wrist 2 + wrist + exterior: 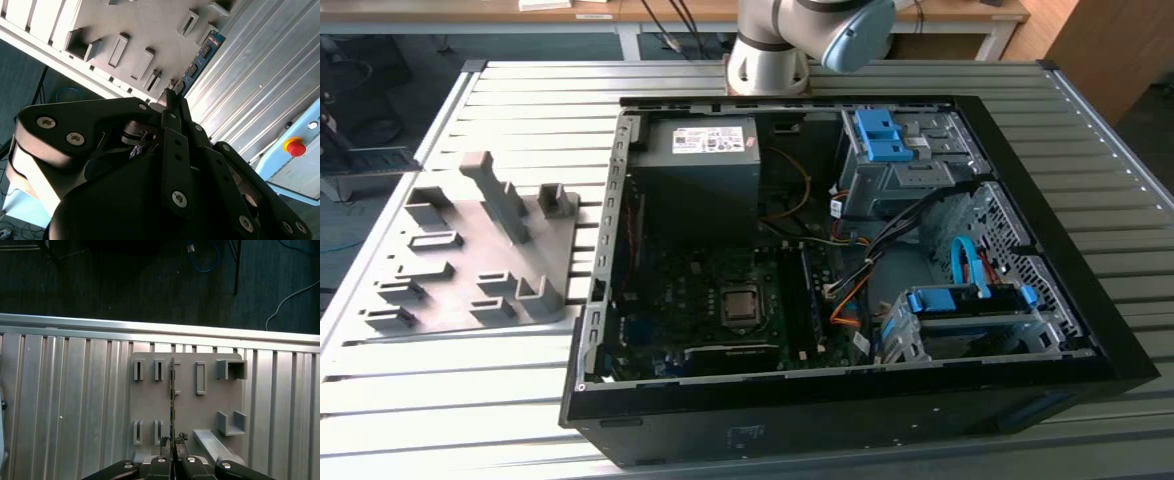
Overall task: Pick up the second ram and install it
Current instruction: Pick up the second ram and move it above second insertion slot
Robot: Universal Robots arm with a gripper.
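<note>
My gripper [170,100] is shut on the second ram [202,57], a thin blue circuit-board stick that sticks out past the fingertips. In the first wrist view the ram [171,390] appears edge-on as a dark narrow line rising from the gripper [172,442]. Behind it lies the grey slotted holder block [187,410], well below the stick and apart from it. That holder [467,250] rests on the slatted table at the exterior view's left. The open computer case [854,410] lies beside it, with its motherboard [707,290] exposed.
Inside the case are a power supply [700,150], blue drive brackets [881,135], and loose cables [854,290]. The arm's base [767,60] stands behind the case. Beyond the table's edge [150,327] is dark floor with cables. A red stop button [295,146] sits on a pale box.
</note>
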